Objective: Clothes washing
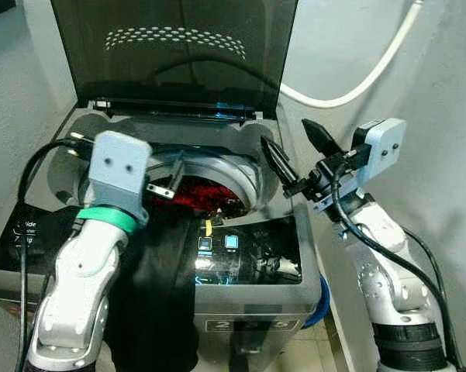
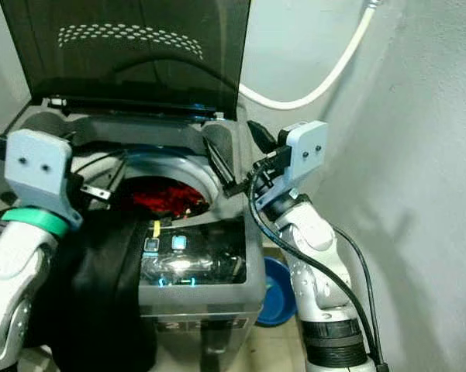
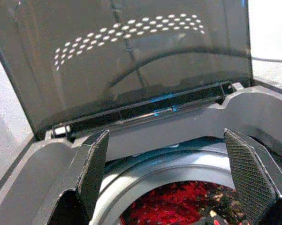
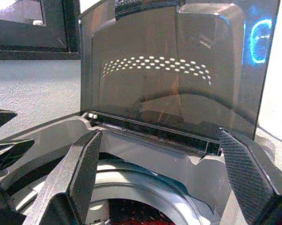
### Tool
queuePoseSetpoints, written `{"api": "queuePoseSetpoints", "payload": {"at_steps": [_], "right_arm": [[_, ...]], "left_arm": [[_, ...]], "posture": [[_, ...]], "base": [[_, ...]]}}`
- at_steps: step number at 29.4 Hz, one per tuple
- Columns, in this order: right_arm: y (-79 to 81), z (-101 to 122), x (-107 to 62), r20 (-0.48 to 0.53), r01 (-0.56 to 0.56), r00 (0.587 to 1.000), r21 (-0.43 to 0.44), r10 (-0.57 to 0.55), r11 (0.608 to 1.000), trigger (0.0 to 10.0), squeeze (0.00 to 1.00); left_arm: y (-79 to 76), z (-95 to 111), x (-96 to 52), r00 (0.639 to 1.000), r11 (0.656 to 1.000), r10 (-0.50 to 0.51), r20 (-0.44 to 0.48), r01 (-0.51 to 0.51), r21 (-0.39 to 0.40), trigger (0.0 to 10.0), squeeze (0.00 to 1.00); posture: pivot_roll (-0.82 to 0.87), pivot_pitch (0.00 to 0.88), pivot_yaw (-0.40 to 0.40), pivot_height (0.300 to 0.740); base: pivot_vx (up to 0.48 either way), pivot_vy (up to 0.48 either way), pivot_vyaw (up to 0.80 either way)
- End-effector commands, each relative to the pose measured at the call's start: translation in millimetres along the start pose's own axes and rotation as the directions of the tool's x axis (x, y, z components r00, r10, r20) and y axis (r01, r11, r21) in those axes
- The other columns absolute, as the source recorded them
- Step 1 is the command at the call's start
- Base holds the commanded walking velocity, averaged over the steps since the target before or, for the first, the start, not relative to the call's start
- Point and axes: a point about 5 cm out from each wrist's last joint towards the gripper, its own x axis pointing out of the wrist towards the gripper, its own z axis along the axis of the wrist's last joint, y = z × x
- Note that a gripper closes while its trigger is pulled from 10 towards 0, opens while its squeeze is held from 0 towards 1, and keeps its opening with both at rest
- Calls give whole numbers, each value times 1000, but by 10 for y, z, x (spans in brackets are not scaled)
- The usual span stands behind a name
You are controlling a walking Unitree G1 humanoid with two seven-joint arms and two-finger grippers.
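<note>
Washer (image 1: 295,256) stands lid up; red laundry (image 1: 205,194) sits in drum. Dark garment (image 1: 159,294) hangs over front rim, outside tub. Left gripper (image 3: 171,173) spread wide above drum, empty; right gripper (image 1: 295,151) parted wide at right rim, empty. Likely next: grasp garment at rim fold, lift clear, drop centrally.

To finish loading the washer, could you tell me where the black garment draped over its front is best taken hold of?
Grip the black garment at the fold on the washer's front rim, coming from above: there it bunches into a ridge, while the rest hangs flat.
</note>
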Motion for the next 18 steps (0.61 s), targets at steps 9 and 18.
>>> {"api": "queuePoseSetpoints", "payload": {"at_steps": [9,18], "right_arm": [[4,-58,1,-36,-56,998,-53,55,997,10000,0],[149,-162,-44,-106,-236,967,-42,231,971,10000,0]], "left_arm": [[137,-123,48,996,993,-19,-86,29,118,10000,0],[505,371,347,990,974,12,141,-44,223,10000,0]], "posture": [[132,60,-24,740],[135,51,-17,740]], "base": [[0,0,0],[0,0,0]]}}
